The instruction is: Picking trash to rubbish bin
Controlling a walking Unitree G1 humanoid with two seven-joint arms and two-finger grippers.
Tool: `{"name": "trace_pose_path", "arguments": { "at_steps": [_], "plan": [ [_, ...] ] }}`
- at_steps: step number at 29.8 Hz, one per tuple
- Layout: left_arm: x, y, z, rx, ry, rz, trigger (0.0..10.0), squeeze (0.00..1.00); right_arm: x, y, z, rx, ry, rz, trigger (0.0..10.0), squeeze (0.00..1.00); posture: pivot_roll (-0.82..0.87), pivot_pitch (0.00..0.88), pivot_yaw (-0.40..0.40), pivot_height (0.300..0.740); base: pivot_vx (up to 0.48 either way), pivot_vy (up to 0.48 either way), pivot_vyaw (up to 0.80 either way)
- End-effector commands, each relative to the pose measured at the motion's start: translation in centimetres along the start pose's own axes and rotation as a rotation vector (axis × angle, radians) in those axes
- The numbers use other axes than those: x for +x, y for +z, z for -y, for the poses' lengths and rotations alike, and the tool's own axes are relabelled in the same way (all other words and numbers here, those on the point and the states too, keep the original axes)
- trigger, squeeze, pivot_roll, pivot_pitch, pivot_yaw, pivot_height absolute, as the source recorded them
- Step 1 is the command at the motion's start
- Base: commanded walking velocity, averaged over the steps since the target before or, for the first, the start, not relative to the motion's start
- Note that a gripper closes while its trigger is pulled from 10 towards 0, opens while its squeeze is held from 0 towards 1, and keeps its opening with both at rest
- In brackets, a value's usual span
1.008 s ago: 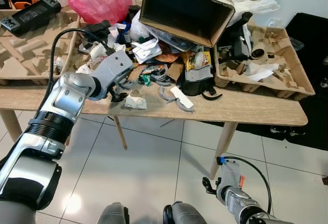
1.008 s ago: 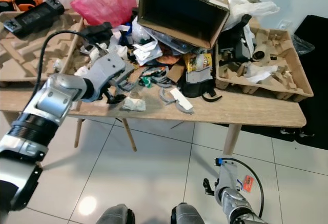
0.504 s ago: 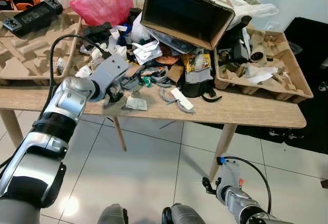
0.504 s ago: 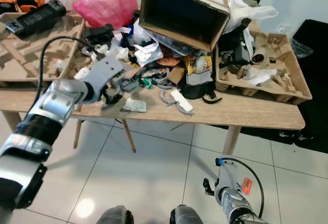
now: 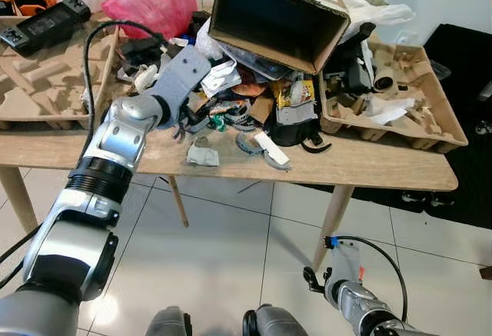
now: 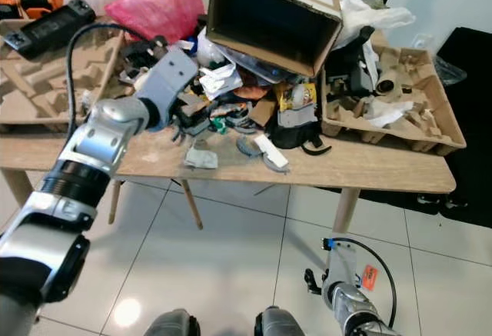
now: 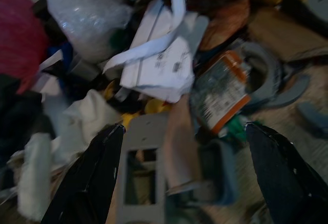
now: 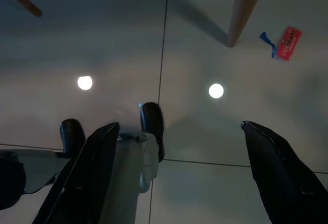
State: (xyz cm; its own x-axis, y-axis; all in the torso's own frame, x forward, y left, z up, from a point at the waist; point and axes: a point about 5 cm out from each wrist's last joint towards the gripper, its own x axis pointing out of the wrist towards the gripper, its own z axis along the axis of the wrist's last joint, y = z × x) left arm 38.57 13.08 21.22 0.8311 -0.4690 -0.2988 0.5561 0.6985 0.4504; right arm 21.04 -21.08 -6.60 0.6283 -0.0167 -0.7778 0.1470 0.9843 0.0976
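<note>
The left claw (image 5: 184, 124) hangs spread over the trash pile (image 5: 231, 94) just in front of the cardboard box (image 5: 277, 17) on the surface (image 5: 369, 168), positioned to pick; the right claw (image 8: 179, 178), spread, hangs idle near the floor.

Wooden table (image 5: 369, 168) stands on white tiled floor (image 5: 223, 251).

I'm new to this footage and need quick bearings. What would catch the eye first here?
The heap of mixed rubbish in the middle of the long wooden table, topped by a big open brown cardboard box lying on its side. The robot's left tool reaches into the near edge of that heap, fingers open. At the back left sits a bright pink plastic bag, and moulded brown pulp trays flank the pile.
</note>
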Motion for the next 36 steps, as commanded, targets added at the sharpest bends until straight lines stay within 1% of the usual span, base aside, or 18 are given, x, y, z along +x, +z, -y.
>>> {"name": "trace_pose_path", "arguments": {
  "at_steps": [1, 3, 4, 6, 8, 11, 14, 15, 16, 17, 20, 22, 25, 27, 29, 30, 32, 36],
  "plan": [
    [0.5, 0.3, 0.1, -0.002, 0.011, 0.017, 10.0, 0.00, -0.1, -0.4, 0.6, 0.006, -0.014, -0.015, 10.0, 0.00, 0.15, 0.084, -0.059, 0.740, 0.000, 0.000, 0.00],
    [0.7, 0.0, 0.1, -0.024, 0.013, 0.009, 10.0, 0.00, -0.2, -0.4, 0.6, 0.005, -0.014, -0.016, 10.0, 0.00, 0.14, 0.095, -0.059, 0.740, 0.000, 0.000, 0.00],
    [0.8, -0.4, 0.1, -0.060, 0.017, 0.005, 10.0, 1.00, -0.2, -0.5, 0.7, 0.003, -0.014, -0.019, 10.0, 0.00, 0.14, 0.095, -0.064, 0.740, 0.000, 0.000, 0.00],
    [0.8, -1.0, -0.2, -0.085, 0.028, -0.017, 10.0, 1.00, -0.3, -0.8, 0.8, 0.001, -0.016, -0.024, 10.0, 0.00, 0.14, 0.078, -0.064, 0.740, 0.000, 0.000, 0.00],
    [0.8, -1.0, -0.2, -0.085, 0.028, -0.017, 10.0, 1.00, -0.3, -0.8, 0.8, 0.001, -0.016, -0.024, 10.0, 0.00, 0.14, 0.078, -0.064, 0.740, 0.000, 0.000, 0.00],
    [0.0, -2.0, -2.6, -0.160, 0.134, -0.054, 10.0, 1.00, -0.5, -1.2, 1.6, 0.002, -0.034, -0.035, 10.0, 0.00, 0.14, 0.073, -0.065, 0.740, 0.000, 0.000, 0.00],
    [-0.3, -2.1, -3.2, -0.189, 0.155, -0.055, 10.0, 1.00, -0.5, -1.2, 1.8, 0.002, -0.039, -0.035, 10.0, 0.00, 0.13, 0.077, -0.074, 0.740, 0.000, 0.000, 0.00],
    [-0.7, -2.3, -3.7, -0.219, 0.164, -0.055, 10.0, 0.39, -0.5, -1.2, 1.8, 0.001, -0.040, -0.035, 10.0, 0.00, 0.13, 0.077, -0.074, 0.740, 0.000, 0.000, 0.00],
    [-0.9, -2.4, -4.1, -0.245, 0.168, -0.054, 10.0, 0.00, -0.6, -1.2, 1.9, -0.007, -0.040, -0.037, 10.0, 0.00, 0.13, 0.078, -0.073, 0.740, 0.000, 0.000, 0.00],
    [-0.9, -2.4, -4.1, -0.245, 0.168, -0.054, 10.0, 0.00, -0.6, -1.2, 1.9, -0.007, -0.040, -0.037, 10.0, 0.00, 0.13, 0.078, -0.073, 0.740, 0.000, 0.000, 0.00],
    [-2.2, -3.3, -5.3, -0.257, 0.168, -0.070, 10.0, 0.00, -0.7, -0.7, 2.8, -0.005, -0.053, -0.017, 10.0, 0.00, 0.14, 0.082, -0.077, 0.740, 0.000, 0.000, 0.00],
    [-2.4, -3.8, -5.4, -0.256, 0.155, -0.085, 10.0, 0.00, -0.8, -0.8, 3.1, -0.014, -0.060, -0.022, 10.0, 0.00, 0.14, 0.088, -0.081, 0.740, 0.000, 0.000, 0.00],
    [-2.1, -4.7, -4.7, -0.247, 0.118, -0.116, 10.0, 0.00, -0.8, -0.9, 3.1, -0.018, -0.061, -0.026, 10.0, 0.00, 0.13, 0.091, -0.082, 0.740, 0.000, 0.000, 0.00],
    [-1.6, -4.9, -3.8, -0.237, 0.075, -0.104, 10.0, 0.00, -0.8, -1.0, 3.1, -0.020, -0.057, -0.029, 10.0, 0.00, 0.13, 0.094, -0.087, 0.740, 0.000, 0.000, 0.00],
    [-0.8, -4.1, -2.5, -0.227, 0.008, -0.037, 10.0, 0.00, -0.9, -1.2, 3.0, -0.025, -0.052, -0.033, 10.0, 0.00, 0.13, 0.107, -0.094, 0.740, 0.000, 0.000, 0.00],
    [-0.8, -4.1, -2.5, -0.227, 0.008, -0.037, 10.0, 0.00, -0.9, -1.2, 3.0, -0.025, -0.052, -0.033, 10.0, 0.00, 0.13, 0.107, -0.094, 0.740, 0.000, 0.000, 0.00],
    [-0.2, -3.4, -1.6, -0.235, -0.040, 0.018, 10.0, 0.00, -0.9, -1.6, 2.9, -0.037, -0.045, -0.040, 10.0, 0.00, 0.12, 0.122, -0.095, 0.740, 0.000, 0.000, 0.00],
    [-0.1, -3.0, -1.2, -0.200, -0.071, 0.054, 10.0, 0.00, -1.1, -2.0, 3.1, -0.036, -0.045, -0.041, 10.0, 0.00, 0.10, 0.143, -0.099, 0.740, 0.000, 0.000, 0.00]
  ]
}}
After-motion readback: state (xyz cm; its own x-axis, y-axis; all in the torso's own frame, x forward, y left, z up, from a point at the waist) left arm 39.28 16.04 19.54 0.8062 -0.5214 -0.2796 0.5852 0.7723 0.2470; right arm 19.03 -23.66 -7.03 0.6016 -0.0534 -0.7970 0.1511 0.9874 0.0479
